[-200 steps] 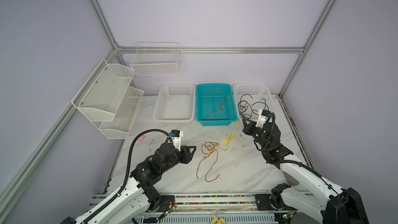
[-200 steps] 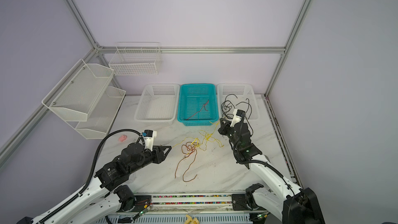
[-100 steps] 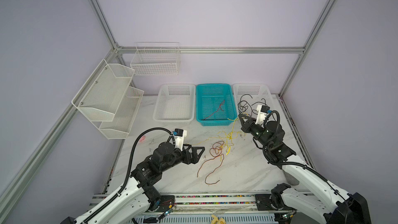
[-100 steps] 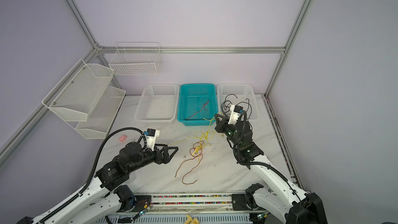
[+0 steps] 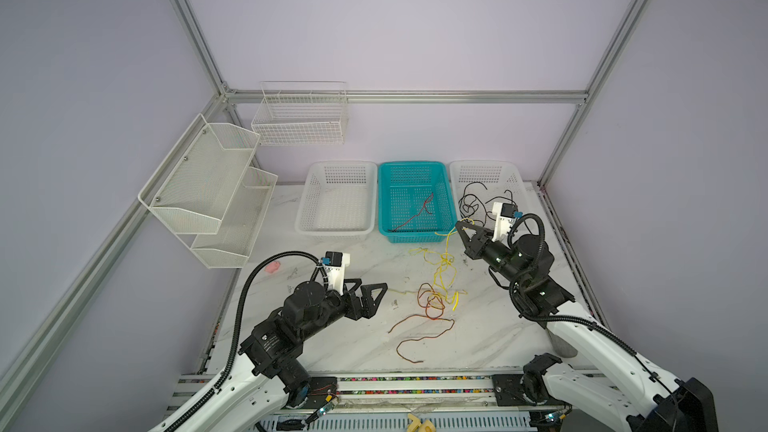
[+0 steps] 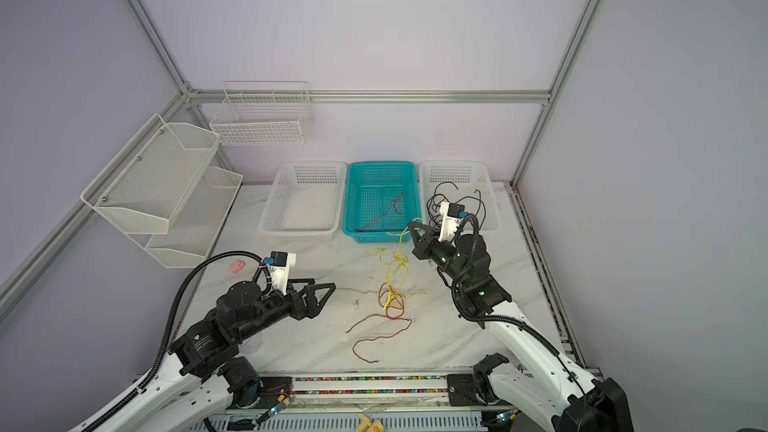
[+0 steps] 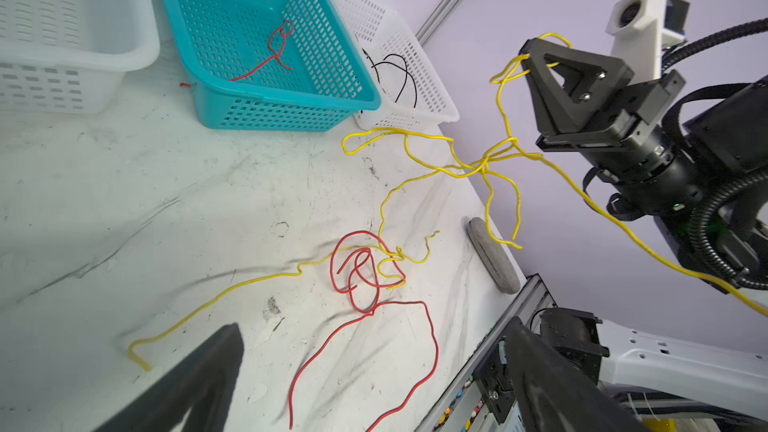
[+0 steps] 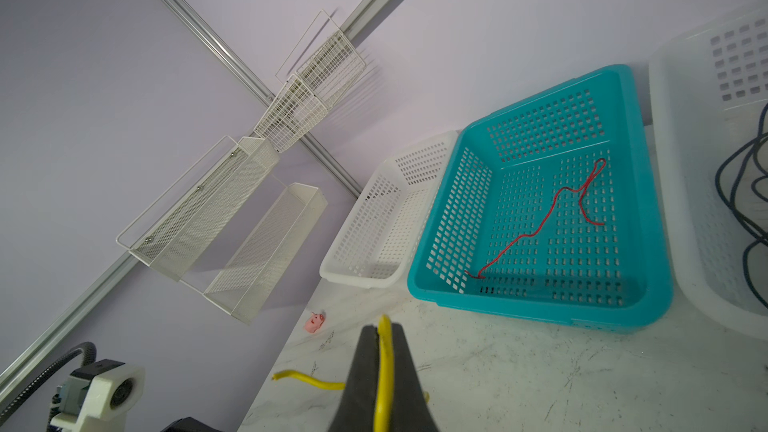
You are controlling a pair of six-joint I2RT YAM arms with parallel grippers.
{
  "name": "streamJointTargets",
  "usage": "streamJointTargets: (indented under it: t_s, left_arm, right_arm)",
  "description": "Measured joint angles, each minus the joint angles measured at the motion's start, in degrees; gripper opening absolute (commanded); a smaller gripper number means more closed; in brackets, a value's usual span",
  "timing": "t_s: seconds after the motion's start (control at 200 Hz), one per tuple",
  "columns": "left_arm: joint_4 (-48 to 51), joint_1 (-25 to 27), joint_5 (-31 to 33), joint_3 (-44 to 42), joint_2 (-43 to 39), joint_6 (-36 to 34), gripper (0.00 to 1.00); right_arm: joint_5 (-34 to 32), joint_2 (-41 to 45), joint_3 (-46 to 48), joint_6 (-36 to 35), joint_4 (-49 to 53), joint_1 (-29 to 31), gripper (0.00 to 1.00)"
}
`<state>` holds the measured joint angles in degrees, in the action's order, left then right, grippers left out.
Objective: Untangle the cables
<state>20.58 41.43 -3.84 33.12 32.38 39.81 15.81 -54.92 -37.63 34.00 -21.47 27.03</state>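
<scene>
Right wrist view, lower centre: right jaws clamp yellow cable (image 8: 383, 367); left jaws gape. Pulling may cinch red cable (image 7: 357, 234) tangle.

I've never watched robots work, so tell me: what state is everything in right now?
Left pincer: open, empty.
Right pincer: shut on yellow cables.
Yellow cables: knotted, partly lifted, tangled with red cable.
Red cable: looped on table.
Teal basket: holds short red cable.
Right white basket: holds black cables.
Left white basket: empty.
</scene>
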Motion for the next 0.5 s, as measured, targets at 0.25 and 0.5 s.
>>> streamJointTargets:
  t_s: [0.25, 0.5]
  left_arm:
    - [-6.54, 0.00, -6.45, -0.02, 6.40, 0.13, 1.00]
    - [-17.03, 0.00, -10.47, -0.07, 13.22, 1.57, 1.00]
  right_arm:
    - [5.95, 0.07, 0.57, 0.31, -4.07, 0.00, 0.00]
    - [12.41, -0.28, 1.81, 1.73, -10.62, 0.00, 0.00]
